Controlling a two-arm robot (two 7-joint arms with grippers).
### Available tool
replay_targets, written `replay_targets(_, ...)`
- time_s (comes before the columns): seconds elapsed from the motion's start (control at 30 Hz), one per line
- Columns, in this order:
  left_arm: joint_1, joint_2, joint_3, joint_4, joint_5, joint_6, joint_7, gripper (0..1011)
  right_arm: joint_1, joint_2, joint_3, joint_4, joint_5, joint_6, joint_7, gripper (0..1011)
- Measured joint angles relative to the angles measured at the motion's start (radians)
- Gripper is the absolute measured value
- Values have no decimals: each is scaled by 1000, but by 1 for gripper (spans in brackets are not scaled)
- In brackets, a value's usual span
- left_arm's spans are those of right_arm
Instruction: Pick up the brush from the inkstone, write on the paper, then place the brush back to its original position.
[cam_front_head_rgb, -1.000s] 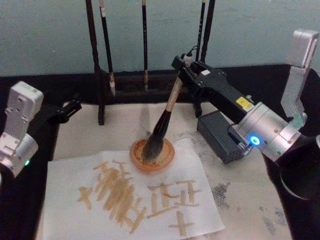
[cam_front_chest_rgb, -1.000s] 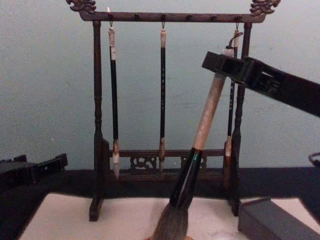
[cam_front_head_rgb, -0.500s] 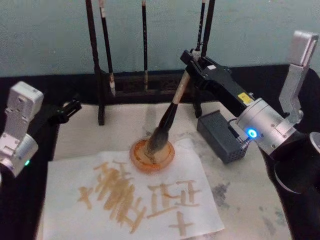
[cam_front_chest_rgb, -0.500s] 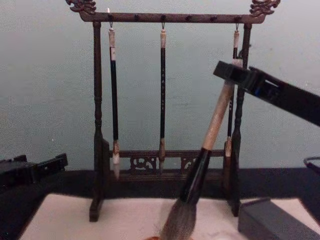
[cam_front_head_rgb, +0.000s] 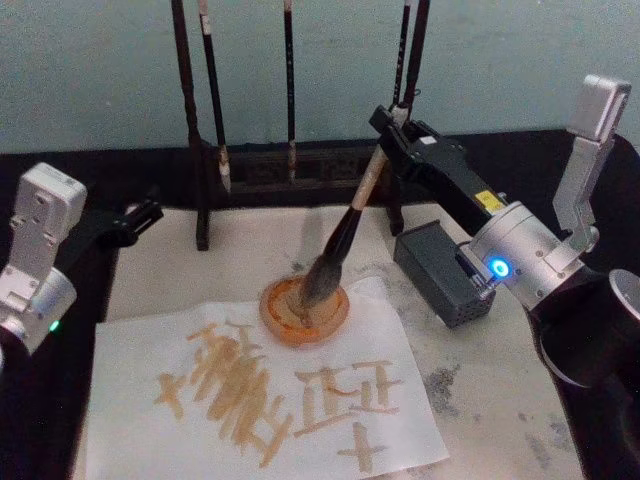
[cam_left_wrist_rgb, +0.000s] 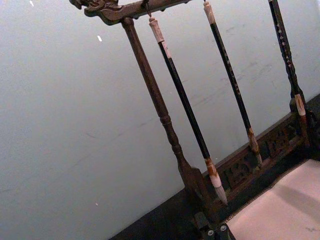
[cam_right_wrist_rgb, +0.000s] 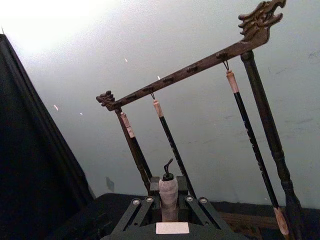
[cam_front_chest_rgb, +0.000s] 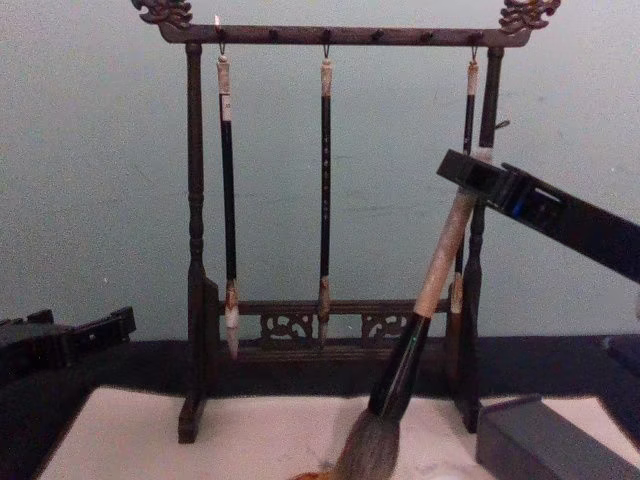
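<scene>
Your right claw (cam_front_head_rgb: 386, 128) is clenched on the brush (cam_front_head_rgb: 347, 222), gripping it close to the top of the pale handle. In the right wrist view you can see the white end cap with its dark loop poking up between the two fingers (cam_right_wrist_rgb: 146, 202). The brush is tilted: its top leans back and to the right, and its bushy tip points down into a round orange dish (cam_front_head_rgb: 283, 322). The dish sits at the far edge of the paper (cam_front_head_rgb: 130, 360), near the middle. The paper lies flat on a cream mat (cam_front_head_rgb: 240, 255) on the worktop, and it has orange-brown strokes painted on it. A dark grey box lies on the mat to the right of the dish, and the brush is not touching it. Your right arm reaches over it. Behind the mat stands a dark wooden rack (cam_front_chest_rgb: 194, 250) with three thin black brushes hanging from its top bar. Your left claw (cam_front_head_rgb: 148, 212) is parked at the left edge of the mat, well apart from the brush and the dish.
</scene>
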Motion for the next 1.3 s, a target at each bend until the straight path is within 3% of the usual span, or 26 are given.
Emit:
replay_targets(0.8, 0, 0, 0, 0, 0, 0, 0, 1002, -20, -14, 13, 50, -9, -5, 16, 203)
replay_targets(1.3, 0, 0, 0, 0, 0, 0, 0, 1002, -47, -2, 34, 43, -28, 1, -3, 201)
